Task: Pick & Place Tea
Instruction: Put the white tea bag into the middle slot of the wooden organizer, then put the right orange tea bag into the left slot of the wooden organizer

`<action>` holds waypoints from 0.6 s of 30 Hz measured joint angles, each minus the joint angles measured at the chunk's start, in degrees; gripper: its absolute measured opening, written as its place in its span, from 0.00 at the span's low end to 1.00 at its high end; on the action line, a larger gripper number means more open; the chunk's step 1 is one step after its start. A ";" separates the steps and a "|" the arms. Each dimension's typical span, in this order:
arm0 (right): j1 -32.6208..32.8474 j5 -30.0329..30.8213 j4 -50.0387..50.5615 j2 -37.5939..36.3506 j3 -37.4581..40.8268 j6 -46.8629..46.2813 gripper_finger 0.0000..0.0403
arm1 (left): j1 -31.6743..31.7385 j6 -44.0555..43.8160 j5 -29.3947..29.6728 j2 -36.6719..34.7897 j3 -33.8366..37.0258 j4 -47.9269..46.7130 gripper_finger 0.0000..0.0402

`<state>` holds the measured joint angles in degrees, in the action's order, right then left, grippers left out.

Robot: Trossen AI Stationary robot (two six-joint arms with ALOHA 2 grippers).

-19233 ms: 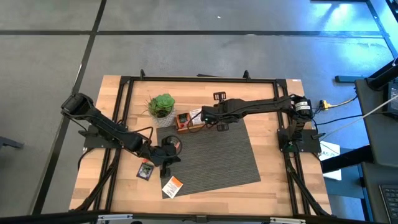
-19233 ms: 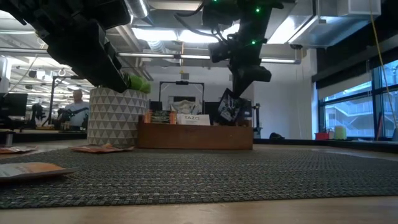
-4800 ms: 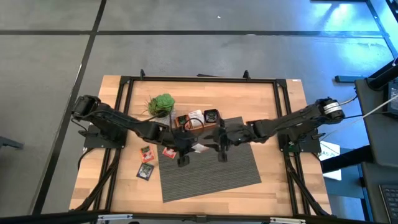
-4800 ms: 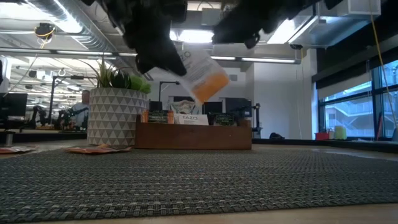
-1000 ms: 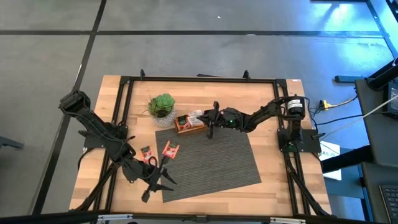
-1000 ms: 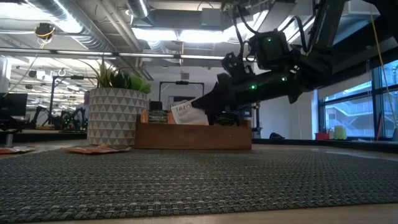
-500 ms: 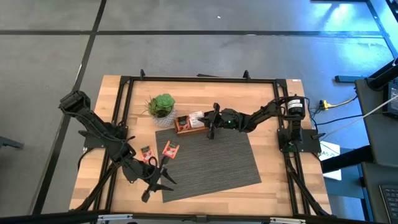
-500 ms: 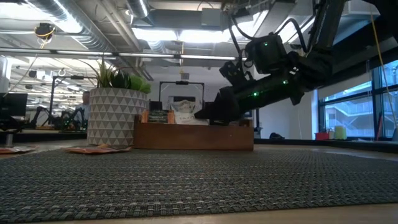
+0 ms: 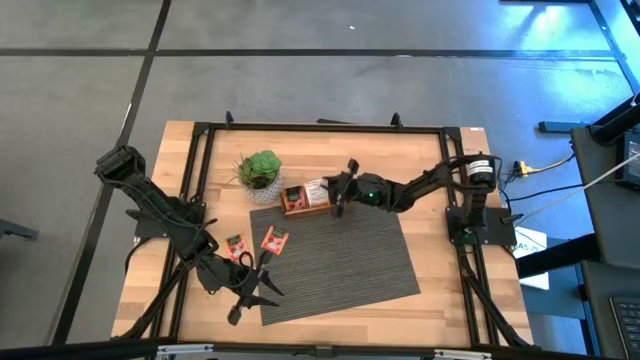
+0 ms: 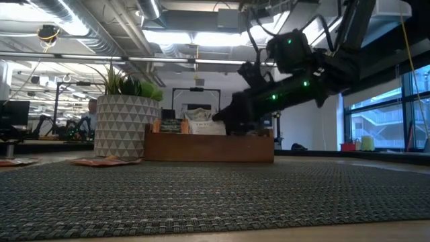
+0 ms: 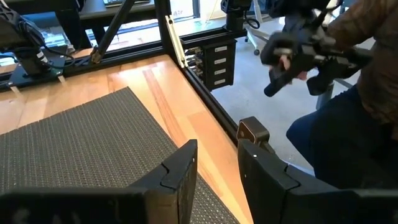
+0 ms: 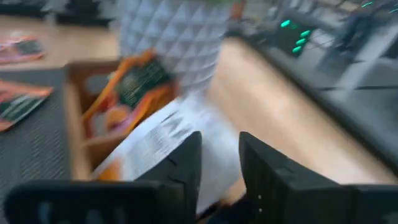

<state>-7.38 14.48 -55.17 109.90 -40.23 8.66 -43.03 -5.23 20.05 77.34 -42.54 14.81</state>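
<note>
A brown wooden tray (image 9: 300,207) stands at the mat's far edge, next to a potted plant (image 9: 260,170). A white tea sachet (image 12: 161,140) lies slanted in the tray's right part, beside orange sachets (image 12: 134,87). My right gripper (image 9: 337,196) hovers at the tray's right end, pointing toward it, open, its fingers (image 12: 186,168) just above the white sachet. Two orange-red sachets (image 9: 273,240) (image 9: 235,246) lie flat on the table at the mat's left edge. My left gripper (image 9: 262,290) waits open near the mat's near left corner with nothing between its fingers.
A dark woven mat (image 9: 340,255) covers the table's middle. Black frame rails (image 9: 200,140) run along the table's edges. In the left wrist view a person (image 11: 348,74) stands beyond the table's edge holding a black device.
My right gripper has tipped down toward the tray and come up a little again. The white sachet, which stuck up from its fingertips above the tray, has gone down into the tray and lies there.
</note>
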 joint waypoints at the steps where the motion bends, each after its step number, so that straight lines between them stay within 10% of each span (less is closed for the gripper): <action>1: 0.15 1.18 0.15 -0.93 0.00 0.83 0.30 | 0.00 0.00 0.00 0.00 0.00 -0.02 0.28; 11: 3.84 3.53 7.82 -7.88 0.00 5.52 0.33 | 0.00 -0.46 1.06 0.00 0.00 -1.94 0.28; 18: 10.70 2.04 10.88 -10.39 0.00 3.22 0.33 | 0.69 -17.48 12.01 0.00 0.00 -11.19 0.29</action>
<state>3.31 16.51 -44.29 99.50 -40.23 11.89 -42.34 -22.72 32.06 77.34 -42.54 3.62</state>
